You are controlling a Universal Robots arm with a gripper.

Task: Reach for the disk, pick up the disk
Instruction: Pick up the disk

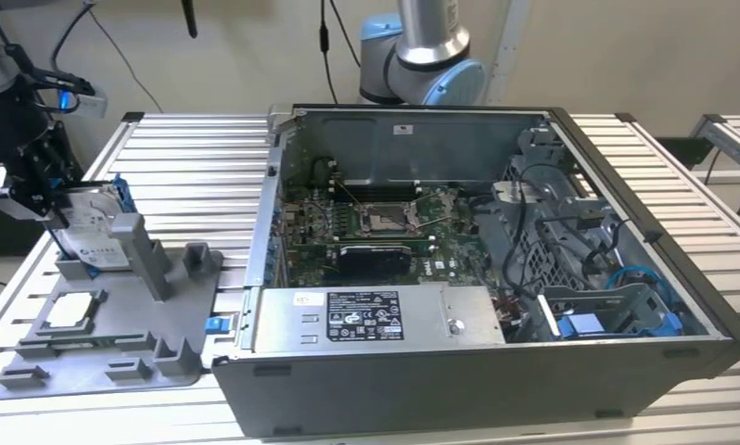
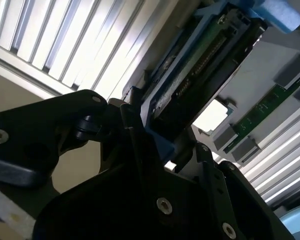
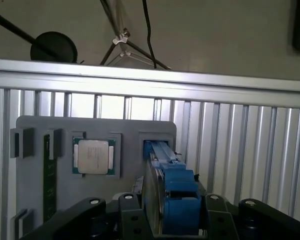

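One disk (image 3: 176,192) | upright in holder (image 3: 130,131) | gripper (image 3: 169,201) astride it, perhaps touching

Robotics lab bench: robot arm (image 1: 422,56) behind a slatted aluminium table (image 1: 197,148), an opened PC case (image 1: 469,389) on it, a grey fixture (image 1: 110,343) racking the disk (image 1: 89,222) and a chip (image 1: 70,312), tripod (image 3: 122,40) beyond.

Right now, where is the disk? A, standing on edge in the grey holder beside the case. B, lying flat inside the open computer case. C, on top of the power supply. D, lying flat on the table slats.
A: the disk stands on edge in the grey holder, outside the computer case, with the hand at it.
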